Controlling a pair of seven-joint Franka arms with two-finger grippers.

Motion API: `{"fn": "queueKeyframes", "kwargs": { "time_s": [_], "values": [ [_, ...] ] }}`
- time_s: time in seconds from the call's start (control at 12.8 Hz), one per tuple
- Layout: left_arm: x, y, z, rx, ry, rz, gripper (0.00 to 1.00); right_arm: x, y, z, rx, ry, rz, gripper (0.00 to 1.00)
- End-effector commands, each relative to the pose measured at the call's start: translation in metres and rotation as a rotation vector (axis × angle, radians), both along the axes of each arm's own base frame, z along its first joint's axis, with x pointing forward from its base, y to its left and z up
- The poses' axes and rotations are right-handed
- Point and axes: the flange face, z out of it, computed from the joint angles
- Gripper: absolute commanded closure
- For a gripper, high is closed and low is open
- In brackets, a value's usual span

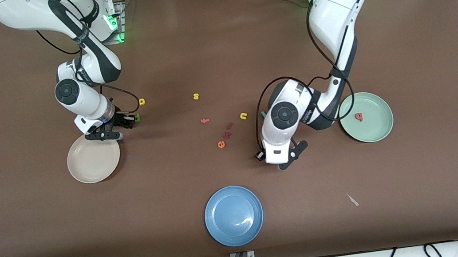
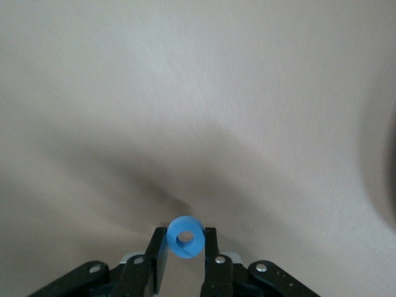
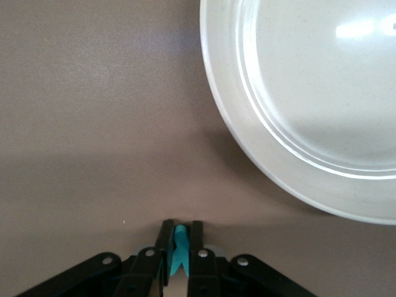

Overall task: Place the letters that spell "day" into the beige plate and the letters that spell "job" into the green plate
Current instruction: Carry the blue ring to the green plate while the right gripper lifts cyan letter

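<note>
On the brown table (image 1: 218, 49), the left gripper (image 2: 185, 263) clamps the blue foam ring-shaped o (image 2: 186, 236) at centre-right; the right gripper (image 3: 180, 253) clamps the teal foam y (image 3: 179, 250) beside the round beige plate (image 1: 93, 158), middle-left. Next, I think, each carries to its plate; the o must reach the pale green plate (image 1: 374, 126).

I can read a few loose foam letters on the bench (image 1: 358, 218): a yellow "s" (image 1: 196, 96), a yellow "u" (image 1: 244, 116), an orange "e" (image 1: 221, 144) near mid-bench. The arms' lettering is too small to read.
</note>
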Motion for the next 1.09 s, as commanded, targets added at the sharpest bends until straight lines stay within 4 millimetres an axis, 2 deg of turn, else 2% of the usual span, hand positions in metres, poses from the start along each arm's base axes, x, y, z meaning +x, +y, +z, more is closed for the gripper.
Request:
{"fn": "queueKeyframes", "kwargs": {
  "time_s": [0.0, 0.08, 0.23, 0.39, 0.62, 0.86, 1.01],
  "values": [
    [0.015, 0.054, 0.07, -0.044, 0.083, -0.052, 0.96, 0.002, -0.009, 0.018, -0.007, -0.004, 0.033, 0.99],
    [0.021, 0.083, 0.091, -0.075, 0.123, -0.077, 0.96, 0.003, -0.013, 0.027, -0.014, 0.005, 0.046, 0.99],
    [0.021, 0.148, 0.116, -0.107, 0.234, -0.193, 0.96, 0.005, -0.029, 0.05, -0.026, 0.013, 0.08, 0.99],
    [0.017, 0.206, 0.116, -0.102, 0.321, -0.325, 0.94, 0.005, -0.042, 0.069, -0.036, 0.026, 0.112, 0.99],
    [0.001, 0.315, 0.085, -0.096, 0.383, -0.475, 0.89, 0.011, -0.061, 0.084, -0.037, 0.011, 0.175, 0.99],
    [-0.012, 0.384, 0.044, -0.096, 0.354, -0.549, 0.89, 0.025, -0.091, 0.083, -0.025, -0.002, 0.23, 0.99],
    [-0.021, 0.406, 0.022, -0.112, 0.318, -0.548, 0.89, 0.034, -0.109, 0.078, -0.025, -0.005, 0.243, 0.99]
  ]
}}
